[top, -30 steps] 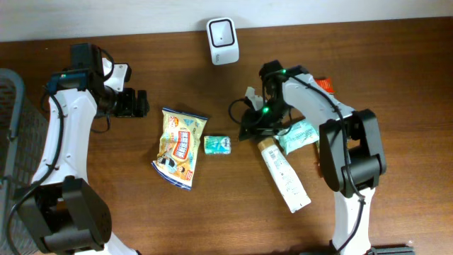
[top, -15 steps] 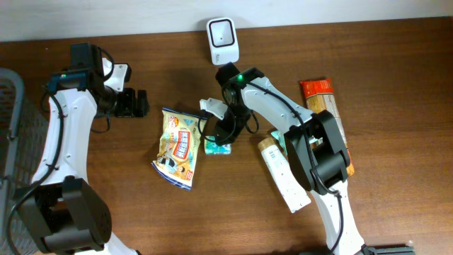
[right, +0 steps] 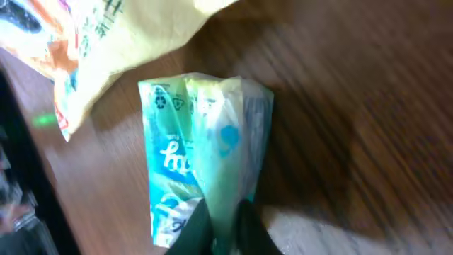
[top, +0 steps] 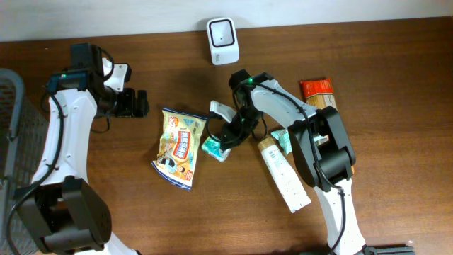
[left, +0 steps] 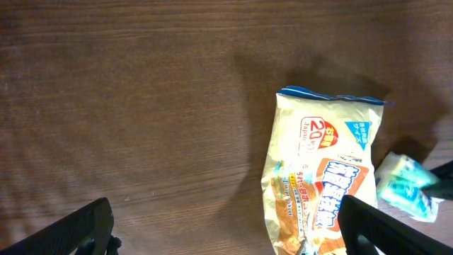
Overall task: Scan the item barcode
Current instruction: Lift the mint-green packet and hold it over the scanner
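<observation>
We held the green packet (right: 205, 159) by its end in the right gripper (right: 221, 228), faces clear for the scanner (top: 222, 41); left gripper (top: 141, 103) stood wide.

Green packet (right: 202, 142) bottom hidden within right gripper (right: 221, 225)

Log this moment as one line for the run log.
phase: grasp | right gripper: shut on teal packet | left gripper: open, empty | location: beside snack bag, short of barcode scanner

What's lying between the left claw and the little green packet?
The yellow snack bag lies between the open left claw and the green packet, which the right claw pinches; the overhead view shows it.
</observation>
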Robot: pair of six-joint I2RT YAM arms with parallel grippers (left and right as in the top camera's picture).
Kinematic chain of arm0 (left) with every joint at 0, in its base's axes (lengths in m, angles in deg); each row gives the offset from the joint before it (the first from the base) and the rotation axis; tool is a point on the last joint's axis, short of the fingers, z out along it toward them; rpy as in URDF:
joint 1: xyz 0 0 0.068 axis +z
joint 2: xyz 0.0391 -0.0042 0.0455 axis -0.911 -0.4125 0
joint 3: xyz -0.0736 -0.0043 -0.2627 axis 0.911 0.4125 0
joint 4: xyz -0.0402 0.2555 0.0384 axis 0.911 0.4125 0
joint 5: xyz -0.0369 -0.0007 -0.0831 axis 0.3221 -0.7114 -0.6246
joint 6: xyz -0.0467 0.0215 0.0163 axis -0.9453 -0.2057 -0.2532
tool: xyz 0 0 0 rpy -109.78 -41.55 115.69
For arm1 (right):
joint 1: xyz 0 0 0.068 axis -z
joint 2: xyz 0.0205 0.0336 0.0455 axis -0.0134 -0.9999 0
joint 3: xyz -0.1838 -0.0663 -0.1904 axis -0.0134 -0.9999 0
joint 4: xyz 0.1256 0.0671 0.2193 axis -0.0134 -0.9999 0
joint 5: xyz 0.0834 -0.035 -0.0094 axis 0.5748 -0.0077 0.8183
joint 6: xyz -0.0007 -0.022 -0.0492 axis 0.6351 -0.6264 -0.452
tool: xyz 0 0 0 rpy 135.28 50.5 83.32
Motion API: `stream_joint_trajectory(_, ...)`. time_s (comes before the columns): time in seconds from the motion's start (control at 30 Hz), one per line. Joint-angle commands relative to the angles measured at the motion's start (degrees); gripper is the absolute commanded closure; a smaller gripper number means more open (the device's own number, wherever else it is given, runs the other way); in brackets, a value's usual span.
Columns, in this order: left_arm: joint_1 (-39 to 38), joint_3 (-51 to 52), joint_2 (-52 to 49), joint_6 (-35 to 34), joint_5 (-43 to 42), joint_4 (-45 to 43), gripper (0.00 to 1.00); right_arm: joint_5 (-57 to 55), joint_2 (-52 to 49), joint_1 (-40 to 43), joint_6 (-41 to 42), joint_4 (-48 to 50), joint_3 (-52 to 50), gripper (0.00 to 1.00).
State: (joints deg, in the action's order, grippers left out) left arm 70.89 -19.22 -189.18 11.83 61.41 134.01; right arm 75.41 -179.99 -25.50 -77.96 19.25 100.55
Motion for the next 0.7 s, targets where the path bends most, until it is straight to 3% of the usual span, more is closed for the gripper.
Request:
stream_joint_trajectory(0.0, -0.1, -0.3, -0.2, -0.5, -0.4, -0.1, 0.01, 4.5, -0.5, 0.0, 10.3, 0.2, -0.5, 0.96)
stream_joint_trajectory(0.2, -0.1, -0.3, -0.2, -0.5, -0.4, -0.1, 0.01, 42.1, 9.2, 9.4, 8.1, -3.7, -0.4, 0.96)
stream_joint_trajectory(0.27, -0.1, -0.3, -0.2, -0.5, -0.4, -0.1, 0.01, 49.8, 10.5, 11.8, 8.1, -3.7, -0.4, 0.96)
stream_joint_trajectory(0.43, -0.1, -0.3, -0.2, -0.5, -0.4, -0.1, 0.01, 51.7, 10.5, 14.9, 17.2, -3.8, 2.9, 0.96)
stream_joint_trajectory(0.53, -0.1, -0.3, -0.2, -0.5, -0.4, -0.1, 0.01, 51.7, 11.0, 17.4, 27.0, -3.8, 12.4, 0.96)
stream_joint_trajectory(0.67, -0.1, -0.3, -0.2, -0.5, -0.4, -0.1, 0.01, 51.7, 11.0, 20.2, 28.3, -1.0, 23.8, 0.96)
